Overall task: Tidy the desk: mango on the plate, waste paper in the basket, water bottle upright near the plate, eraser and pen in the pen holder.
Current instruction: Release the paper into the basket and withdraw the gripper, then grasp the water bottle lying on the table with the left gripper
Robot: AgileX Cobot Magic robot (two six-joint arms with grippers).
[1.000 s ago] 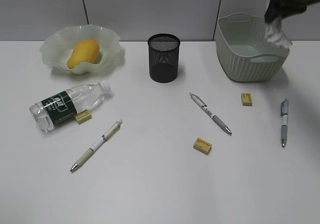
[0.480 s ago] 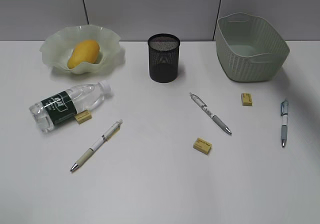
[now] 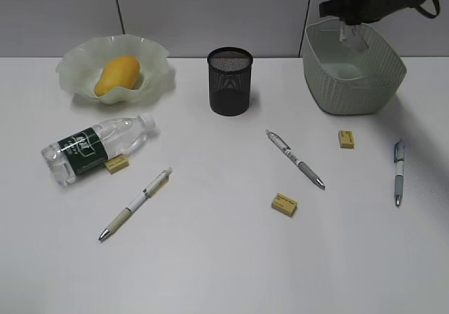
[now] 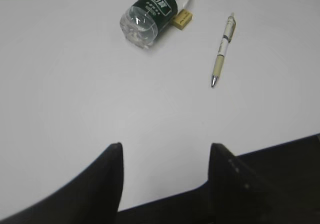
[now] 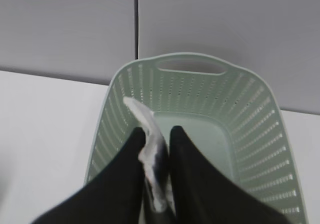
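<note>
My right gripper (image 3: 353, 28) hangs over the pale green basket (image 3: 351, 90), shut on the crumpled waste paper (image 3: 355, 38). In the right wrist view the waste paper (image 5: 149, 134) sits between the fingers of the right gripper (image 5: 158, 131), above the basket (image 5: 250, 129). The mango (image 3: 117, 75) lies in the ruffled plate (image 3: 77, 62). The water bottle (image 3: 95, 148) lies on its side, with an eraser (image 3: 116, 163) against it and a pen (image 3: 135, 203) nearby. The pen holder (image 3: 229, 81) stands upright. My left gripper (image 4: 165, 146) is open over bare desk (image 4: 75, 84), short of the water bottle (image 4: 152, 9).
Two more pens (image 3: 295, 158) (image 3: 398, 172) and two more erasers (image 3: 284, 204) (image 3: 346, 139) lie on the right half of the desk. A grey partition wall (image 3: 210, 12) runs behind the desk.
The right arm with the paper rose out of the exterior view from the basket's right rim. It is back in view, further left, over the basket's middle. Everything else stayed put.
</note>
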